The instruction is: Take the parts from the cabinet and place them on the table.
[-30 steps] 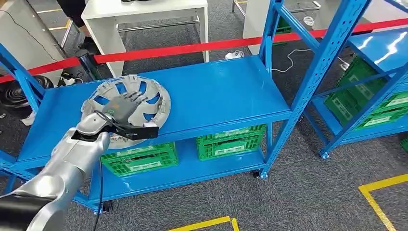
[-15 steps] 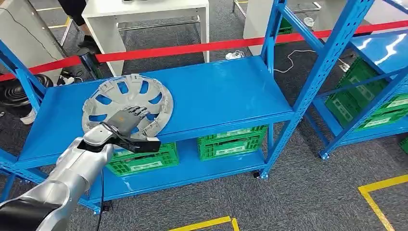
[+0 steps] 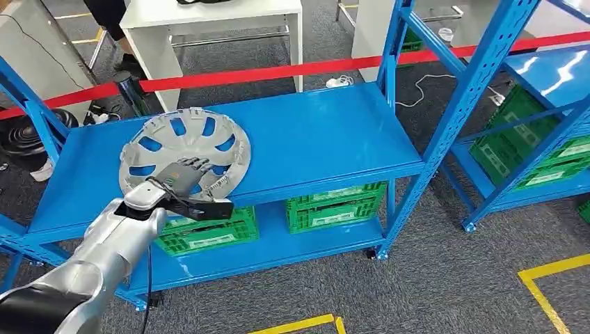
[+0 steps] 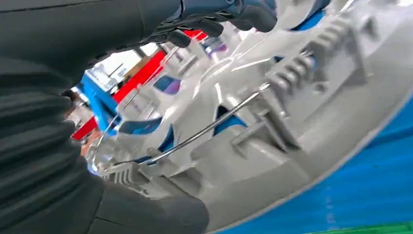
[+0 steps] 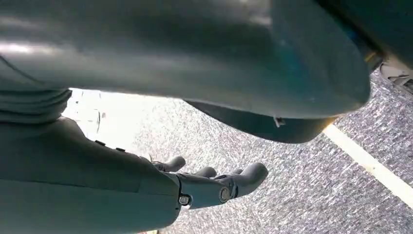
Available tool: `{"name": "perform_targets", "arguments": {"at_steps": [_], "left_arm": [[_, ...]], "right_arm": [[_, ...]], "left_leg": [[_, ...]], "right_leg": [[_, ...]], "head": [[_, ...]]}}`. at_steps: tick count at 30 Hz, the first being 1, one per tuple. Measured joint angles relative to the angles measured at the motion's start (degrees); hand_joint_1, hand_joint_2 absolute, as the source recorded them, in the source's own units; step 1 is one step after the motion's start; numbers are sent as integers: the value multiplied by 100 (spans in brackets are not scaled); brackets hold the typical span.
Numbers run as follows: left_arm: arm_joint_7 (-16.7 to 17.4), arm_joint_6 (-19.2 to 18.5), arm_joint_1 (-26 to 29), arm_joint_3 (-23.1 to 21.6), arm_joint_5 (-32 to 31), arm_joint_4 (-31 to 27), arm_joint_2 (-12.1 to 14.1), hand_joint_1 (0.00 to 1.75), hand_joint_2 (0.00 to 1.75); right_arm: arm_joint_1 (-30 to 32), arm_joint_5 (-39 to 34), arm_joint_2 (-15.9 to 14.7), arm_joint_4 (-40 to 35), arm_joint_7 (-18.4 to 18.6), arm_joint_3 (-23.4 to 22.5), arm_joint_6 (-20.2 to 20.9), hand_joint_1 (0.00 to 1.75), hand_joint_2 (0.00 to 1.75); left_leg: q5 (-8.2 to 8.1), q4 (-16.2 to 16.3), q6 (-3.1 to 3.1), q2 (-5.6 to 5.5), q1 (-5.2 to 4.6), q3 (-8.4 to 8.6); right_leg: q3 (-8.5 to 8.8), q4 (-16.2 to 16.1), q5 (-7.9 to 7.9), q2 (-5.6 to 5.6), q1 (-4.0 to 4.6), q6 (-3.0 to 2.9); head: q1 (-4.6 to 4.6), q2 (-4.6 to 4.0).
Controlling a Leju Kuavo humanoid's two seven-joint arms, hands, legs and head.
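Note:
A silver-grey wheel cover lies flat on the left part of the blue cabinet shelf. My left hand is open at its near rim, with dark fingers laid over its spoked face and the thumb under the edge. Up close, the wheel cover shows ribs and a wire ring between thumb and fingers. My right hand hangs over grey carpet with its fingers apart, holding nothing.
Green crates sit on the lower shelf under the wheel cover and to its right. A red barrier tape runs behind the cabinet, with a white table beyond. A second blue rack stands at right.
My left hand has drawn back from the middle of the wheel cover to its near rim. The wheel cover has stayed in place.

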Motion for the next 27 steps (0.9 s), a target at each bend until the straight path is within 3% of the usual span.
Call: {"name": "perform_targets", "arguments": {"at_steps": [13, 14, 15, 16, 21, 27], "left_arm": [[811, -975, -54, 193, 435, 37, 94, 0, 175], [853, -1034, -58, 232, 464, 40, 96, 12, 175], [899, -1102, -60, 271, 494, 39, 98, 66, 175], [927, -1176, -60, 302, 523, 42, 105, 171, 175], [995, -1486, -31, 492, 660, 74, 133, 175, 175], [977, -1497, 15, 603, 702, 94, 164, 171, 175]], "right_arm": [[-12, 64, 24, 0, 0, 2, -20, 0, 0], [-12, 64, 28, 0, 0, 2, -20, 0, 0], [-12, 66, 33, 0, 0, 2, -20, 0, 0], [-11, 66, 35, 0, 0, 2, -20, 0, 0], [-12, 103, 42, 0, 0, 11, -18, 0, 0], [-17, 114, 46, 0, 0, 13, -18, 0, 0]], "left_leg": [[-18, -1, 3, -2, 0, 16], [-19, -1, 2, -2, 0, 20], [-20, -1, 2, -2, 0, 24], [-25, -1, 5, -2, 0, 28], [-44, -3, 15, -9, 0, 65], [-54, -4, 17, -9, -1, 89]], "right_leg": [[49, 0, -19, -2, -2, 15], [52, 0, -20, -2, -4, 16], [55, 0, -22, -1, -4, 16], [60, 0, -25, -1, -6, 17], [102, -1, -52, -9, -13, 31], [128, -2, -56, -11, -15, 29]], "head": [[0, 0], [0, 0], [0, 2], [0, 0], [0, 0], [0, 0]]}}
